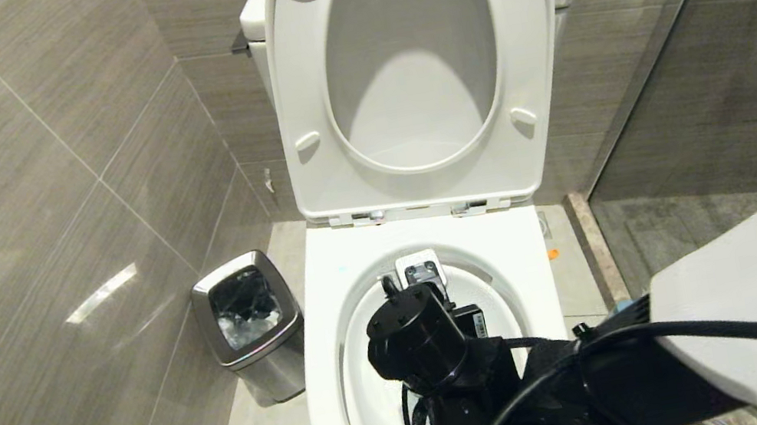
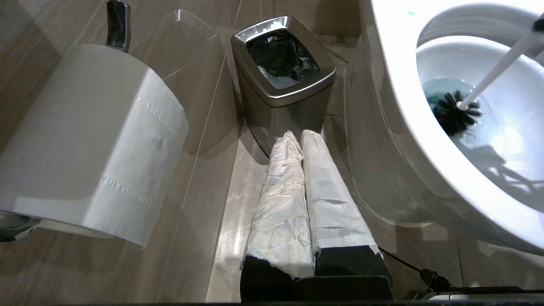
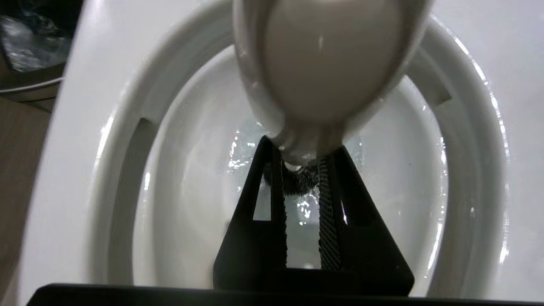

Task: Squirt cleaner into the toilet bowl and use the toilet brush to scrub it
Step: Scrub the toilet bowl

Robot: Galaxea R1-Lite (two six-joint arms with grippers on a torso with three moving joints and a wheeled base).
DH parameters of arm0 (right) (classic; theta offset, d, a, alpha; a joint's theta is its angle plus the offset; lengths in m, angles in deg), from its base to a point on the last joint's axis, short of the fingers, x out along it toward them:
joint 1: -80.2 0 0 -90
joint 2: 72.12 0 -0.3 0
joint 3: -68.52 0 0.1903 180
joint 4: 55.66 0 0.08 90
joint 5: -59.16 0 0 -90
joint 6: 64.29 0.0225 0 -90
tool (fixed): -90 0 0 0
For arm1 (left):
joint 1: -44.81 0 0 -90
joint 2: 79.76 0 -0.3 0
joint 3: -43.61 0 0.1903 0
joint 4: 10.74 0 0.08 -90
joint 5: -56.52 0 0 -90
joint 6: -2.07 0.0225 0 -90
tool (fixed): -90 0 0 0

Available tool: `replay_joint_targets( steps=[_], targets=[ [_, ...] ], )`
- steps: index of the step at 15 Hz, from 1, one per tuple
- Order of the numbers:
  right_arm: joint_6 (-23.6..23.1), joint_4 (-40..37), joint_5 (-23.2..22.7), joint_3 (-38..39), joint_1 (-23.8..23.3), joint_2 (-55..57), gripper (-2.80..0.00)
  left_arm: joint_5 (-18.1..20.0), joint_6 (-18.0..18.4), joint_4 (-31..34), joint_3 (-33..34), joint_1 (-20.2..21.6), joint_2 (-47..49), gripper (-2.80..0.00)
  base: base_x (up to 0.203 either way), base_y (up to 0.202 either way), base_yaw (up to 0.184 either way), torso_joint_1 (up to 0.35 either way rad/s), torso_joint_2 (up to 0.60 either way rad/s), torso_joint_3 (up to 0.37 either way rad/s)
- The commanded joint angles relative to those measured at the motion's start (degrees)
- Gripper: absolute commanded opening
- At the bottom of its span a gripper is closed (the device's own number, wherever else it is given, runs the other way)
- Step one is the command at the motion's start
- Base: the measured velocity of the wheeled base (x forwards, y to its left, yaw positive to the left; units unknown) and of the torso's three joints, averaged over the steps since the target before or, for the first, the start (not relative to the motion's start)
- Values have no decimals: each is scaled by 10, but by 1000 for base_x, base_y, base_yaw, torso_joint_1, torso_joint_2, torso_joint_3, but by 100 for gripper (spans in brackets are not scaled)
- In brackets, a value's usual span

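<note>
On the far left, seen from the left wrist, a toilet paper roll (image 2: 91, 140) hangs on a chrome holder against the tiled wall. Just past it the left tool (image 2: 302, 140) is held well above the floor, its two paper-wrapped fingers (image 2: 280, 199) pressed together and clenched on nothing, pointing at the steel bin (image 1: 251, 328), which stands on the floor just beside the toilet. The bin holds a dark liner and some crumpled material.

In the middle stands the toilet bowl (image 1: 324, 347), with its seat (image 1: 308, 100) raised upright against the tank. From the left wrist, turquoise-tinted cleaner (image 2: 437, 87) shows in the water at the bottom of the bowl, and the toilet brush (image 2: 457, 112) has its black bristle head dipped into that water, the white handle slanting up and out.

To the right, the right arm reaches in over the bowl from the lower right of the head view. The right tool (image 3: 301, 170) points down into the bowl and is clamped on the brush's handle, whose rounded flattened tip fills the upper part of the right wrist view
</note>
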State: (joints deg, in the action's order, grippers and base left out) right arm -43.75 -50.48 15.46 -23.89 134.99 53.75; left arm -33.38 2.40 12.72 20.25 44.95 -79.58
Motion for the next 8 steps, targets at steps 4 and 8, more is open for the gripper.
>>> replay_joint_targets(
  steps=[4, 8],
  targets=[
    [10, 25, 3, -1, -14, 89, -280, 0, 0, 0, 0, 0, 0, -280, 0, 0, 0, 0, 0, 0],
    [5, 23, 4, -10, -14, 47, -280, 0, 0, 0, 0, 0, 0, -280, 0, 0, 0, 0, 0, 0]
  ],
)
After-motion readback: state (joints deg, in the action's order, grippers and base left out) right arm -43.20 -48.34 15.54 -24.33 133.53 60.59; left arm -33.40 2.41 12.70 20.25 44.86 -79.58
